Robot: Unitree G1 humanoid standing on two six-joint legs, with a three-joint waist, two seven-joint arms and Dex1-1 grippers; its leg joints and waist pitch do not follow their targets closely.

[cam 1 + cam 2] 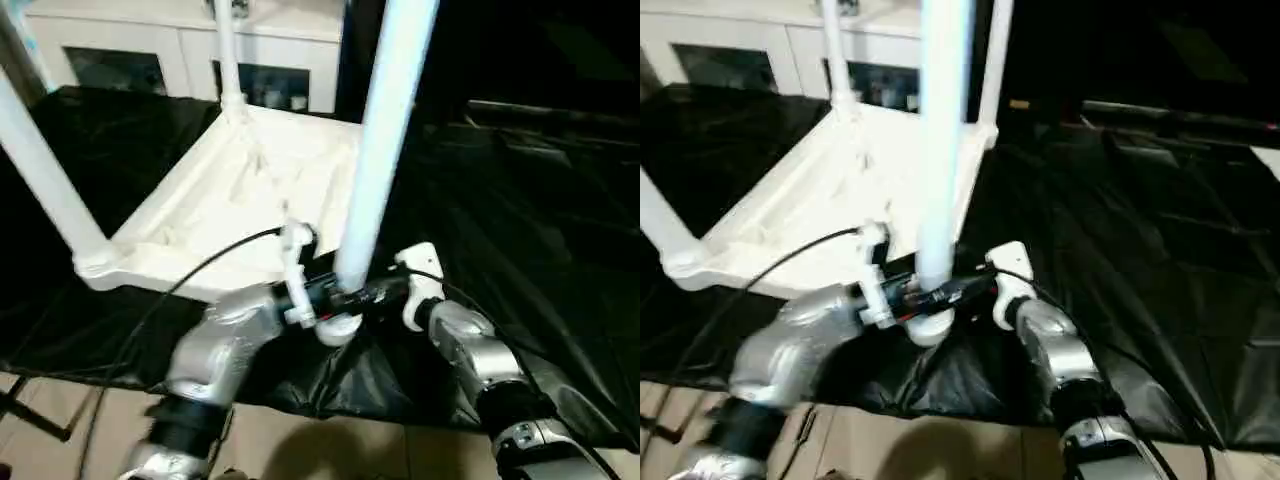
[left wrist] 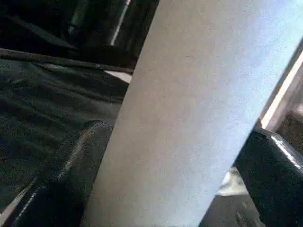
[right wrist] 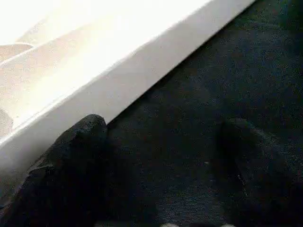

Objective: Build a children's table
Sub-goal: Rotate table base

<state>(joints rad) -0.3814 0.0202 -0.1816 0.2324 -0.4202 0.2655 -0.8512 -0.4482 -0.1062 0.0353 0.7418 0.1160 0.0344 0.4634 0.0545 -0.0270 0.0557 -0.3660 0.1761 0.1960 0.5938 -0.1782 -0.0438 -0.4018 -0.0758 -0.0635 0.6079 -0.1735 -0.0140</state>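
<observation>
At near edge of the black-sheeted table (image 1: 520, 230), our left gripper (image 1: 322, 292) has jaws clamped round a white leg (image 1: 385, 130) standing upright at the near right corner of the upside-down children's table (image 1: 230, 200). Right gripper (image 3: 161, 189): jaws apart, holding nothing, one finger (image 3: 71, 161) just beside tabletop's rim.

The white children's table (image 1: 235, 195) lies upside down, ribbed underside up, four tube legs standing in corner sockets.

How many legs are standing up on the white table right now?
4. The nearest leg is gripped by the left gripper; one stands at the left corner, one at the far left corner, one at the far right corner.
</observation>
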